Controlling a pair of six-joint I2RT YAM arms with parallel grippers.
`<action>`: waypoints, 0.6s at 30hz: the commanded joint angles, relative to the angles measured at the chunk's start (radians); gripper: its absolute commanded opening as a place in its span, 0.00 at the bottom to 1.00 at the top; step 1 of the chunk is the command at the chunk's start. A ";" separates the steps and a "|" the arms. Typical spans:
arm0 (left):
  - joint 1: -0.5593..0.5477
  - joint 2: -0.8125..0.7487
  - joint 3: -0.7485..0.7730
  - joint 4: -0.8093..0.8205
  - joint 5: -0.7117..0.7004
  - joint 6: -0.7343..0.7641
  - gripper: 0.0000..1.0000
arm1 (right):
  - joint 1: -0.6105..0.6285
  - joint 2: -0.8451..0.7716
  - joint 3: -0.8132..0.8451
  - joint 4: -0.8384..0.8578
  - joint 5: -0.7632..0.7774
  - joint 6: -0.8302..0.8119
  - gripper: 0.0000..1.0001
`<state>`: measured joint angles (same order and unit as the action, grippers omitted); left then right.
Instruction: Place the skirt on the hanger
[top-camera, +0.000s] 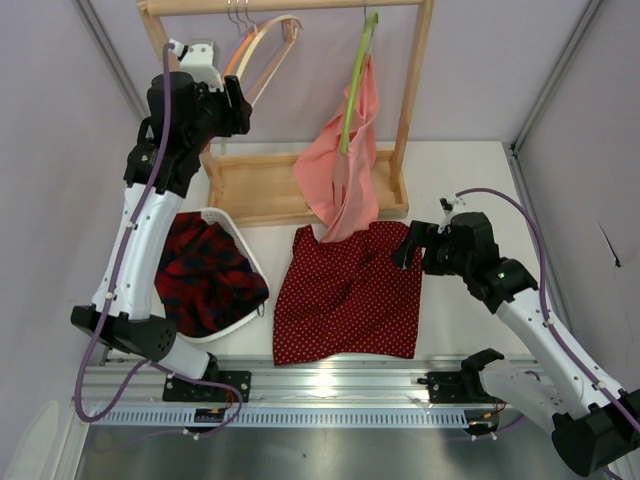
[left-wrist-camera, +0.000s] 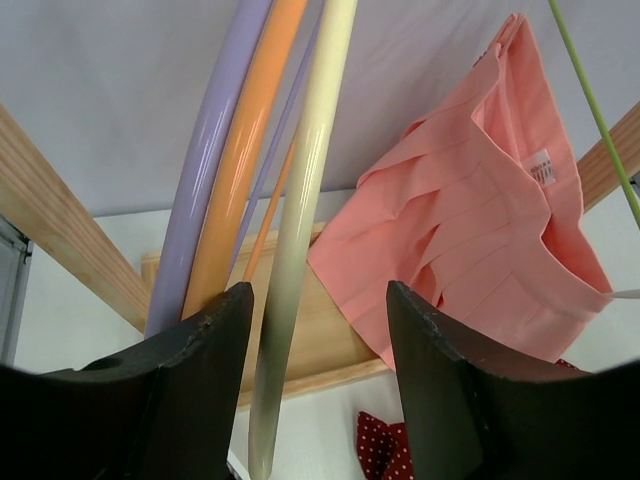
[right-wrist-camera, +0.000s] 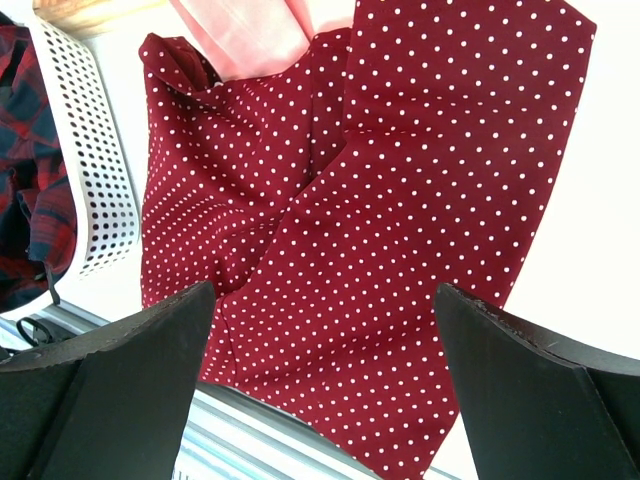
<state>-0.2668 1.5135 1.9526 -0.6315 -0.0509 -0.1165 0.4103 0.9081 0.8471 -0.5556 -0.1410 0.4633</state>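
Observation:
The dark-red polka-dot skirt (top-camera: 350, 290) lies flat on the table near the front edge; it fills the right wrist view (right-wrist-camera: 400, 200), and one corner shows in the left wrist view (left-wrist-camera: 385, 440). The cream hanger (top-camera: 270, 45) hangs by its hook from the wooden rack's top bar. My left gripper (top-camera: 240, 100) is raised to it. In the left wrist view the hanger's cream arm (left-wrist-camera: 300, 250) passes between the open jaws (left-wrist-camera: 320, 295), nearer the left finger, with a gap on both sides. My right gripper (top-camera: 405, 245) hovers wide open over the skirt's right part (right-wrist-camera: 325, 300), holding nothing.
An orange hanger (left-wrist-camera: 245, 150) and a lilac hanger (left-wrist-camera: 200, 160) hang just left of the cream one. A salmon-pink cloth (top-camera: 345, 170) hangs on a lime-green hanger (top-camera: 355, 80) in the right part of the wooden rack (top-camera: 260, 185). A white basket (top-camera: 235, 225) holds a red-black plaid garment (top-camera: 205, 275).

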 joint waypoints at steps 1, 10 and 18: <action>0.006 0.011 -0.026 0.111 0.012 0.051 0.62 | 0.001 -0.005 0.007 0.022 0.015 0.008 1.00; 0.008 0.047 -0.024 0.203 0.072 0.100 0.51 | 0.001 -0.021 0.001 0.010 0.047 0.012 0.99; 0.009 0.077 -0.018 0.245 0.111 0.113 0.40 | 0.001 -0.041 -0.010 0.005 0.066 0.031 0.99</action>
<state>-0.2657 1.5803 1.9209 -0.4458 0.0200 -0.0261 0.4103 0.8894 0.8421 -0.5575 -0.1043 0.4782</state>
